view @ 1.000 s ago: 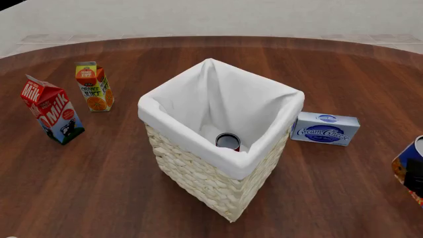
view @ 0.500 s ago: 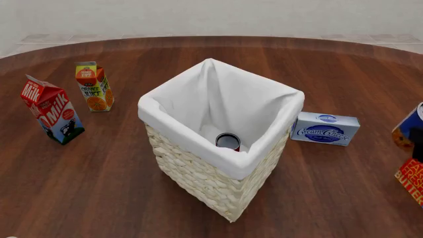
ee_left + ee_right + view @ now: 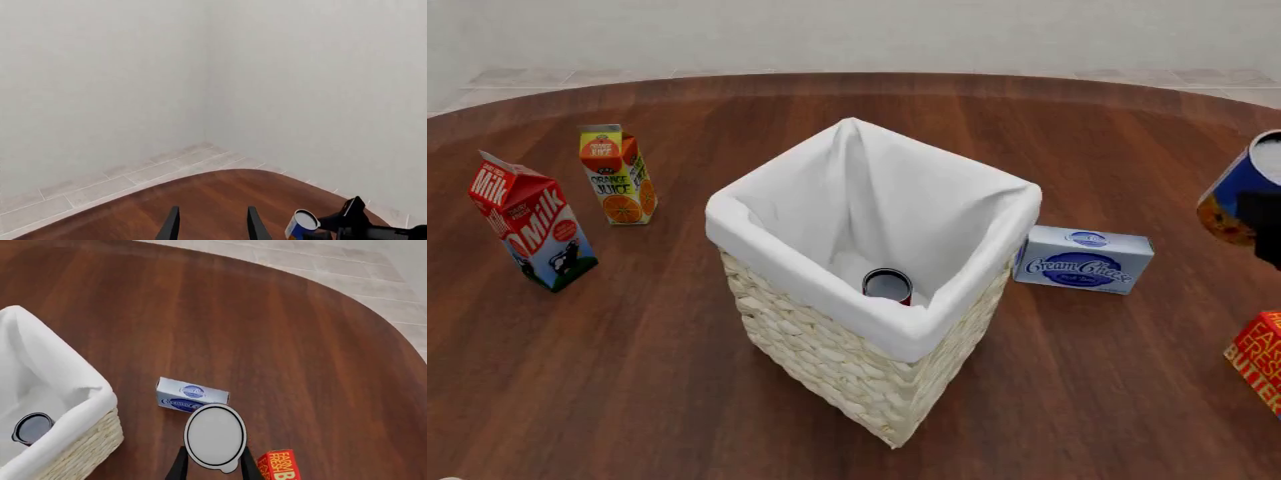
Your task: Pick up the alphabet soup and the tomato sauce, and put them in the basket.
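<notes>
The alphabet soup [image 3: 1241, 195], a blue can with an orange base, hangs above the table at the far right. My right gripper [image 3: 1270, 238] is shut on it. In the right wrist view its silver top [image 3: 215, 434] sits between the two dark fingers [image 3: 179, 466]. The tomato sauce [image 3: 888, 285] stands inside the basket [image 3: 827, 350] on the white liner, also seen from the right wrist as tomato sauce [image 3: 30, 427] within the basket [image 3: 87, 440]. My left gripper [image 3: 212, 227] is open and empty, aimed at the wall, with the soup can [image 3: 301, 225] off to one side.
A milk carton [image 3: 531, 222] and an orange juice carton [image 3: 617, 175] stand at the left. A cream cheese box [image 3: 1084, 258] lies just right of the basket. A red box [image 3: 1261, 360] sits at the right edge, below the held can.
The right gripper has lifted the alphabet soup from low at the right edge to well above the table. The red box beneath it has come into view.
</notes>
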